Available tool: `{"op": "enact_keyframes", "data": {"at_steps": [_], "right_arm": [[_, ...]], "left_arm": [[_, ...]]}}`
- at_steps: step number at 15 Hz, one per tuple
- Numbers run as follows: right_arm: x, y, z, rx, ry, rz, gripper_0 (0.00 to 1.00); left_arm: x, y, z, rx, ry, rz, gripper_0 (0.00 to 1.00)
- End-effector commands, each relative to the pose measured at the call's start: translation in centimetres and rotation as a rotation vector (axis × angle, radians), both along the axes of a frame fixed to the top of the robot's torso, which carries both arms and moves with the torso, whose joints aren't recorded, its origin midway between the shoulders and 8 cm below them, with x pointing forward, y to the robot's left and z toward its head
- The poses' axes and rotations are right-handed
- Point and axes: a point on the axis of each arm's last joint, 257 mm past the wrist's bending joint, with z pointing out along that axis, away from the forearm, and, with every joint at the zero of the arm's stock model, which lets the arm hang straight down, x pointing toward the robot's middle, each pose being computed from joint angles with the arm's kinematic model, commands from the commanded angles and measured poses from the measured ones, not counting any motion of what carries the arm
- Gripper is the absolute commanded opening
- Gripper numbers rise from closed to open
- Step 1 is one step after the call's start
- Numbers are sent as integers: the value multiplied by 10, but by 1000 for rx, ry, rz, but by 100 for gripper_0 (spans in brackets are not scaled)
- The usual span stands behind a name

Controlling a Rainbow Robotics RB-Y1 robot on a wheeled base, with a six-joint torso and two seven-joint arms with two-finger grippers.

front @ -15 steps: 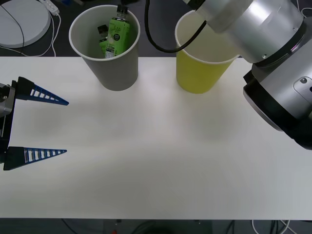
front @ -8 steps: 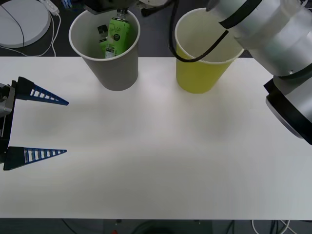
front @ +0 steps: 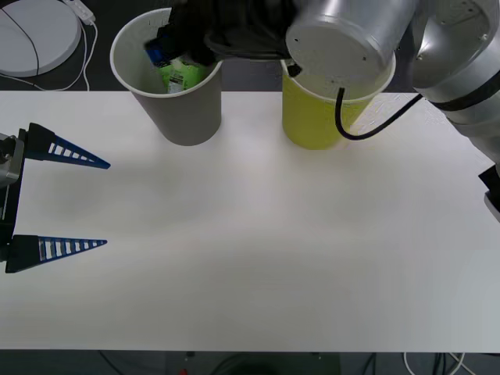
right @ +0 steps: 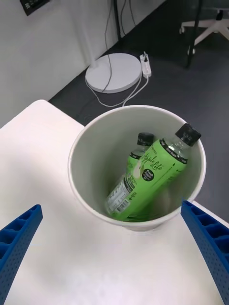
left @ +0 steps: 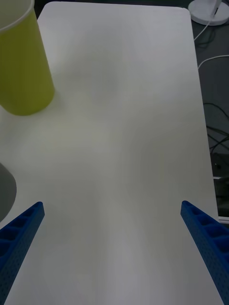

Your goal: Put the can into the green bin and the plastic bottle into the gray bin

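Right gripper (right: 114, 257) hovering open over gray bin (front: 137, 74) at 11 o'clock, plastic bottle (right: 150, 183) inside; retracting could clip rim. Left gripper (front: 78, 203) idling open.

Legible text, one item: plastic bottle (right: 151, 183) in the gray bin (right: 90, 157) — light-green label carries dark script reading roughly "Apple Lite", above a small black round mark with white print too small to read. White panel near the base bears fine print — unreadable. Second bottle's (right: 139, 148) label: illegible.
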Motion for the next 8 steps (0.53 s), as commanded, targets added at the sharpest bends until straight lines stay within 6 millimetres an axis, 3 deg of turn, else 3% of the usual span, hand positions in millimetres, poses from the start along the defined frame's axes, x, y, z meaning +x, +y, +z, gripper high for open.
{"op": "enact_keyframes", "data": {"at_steps": [1,8], "right_arm": [[-17,-14,-9,1,-45,50,100],[-68,-50,-30,26,-50,158,100]], "left_arm": [[0,0,0,0,0,0,100],[0,0,0,0,0,0,100]]}}
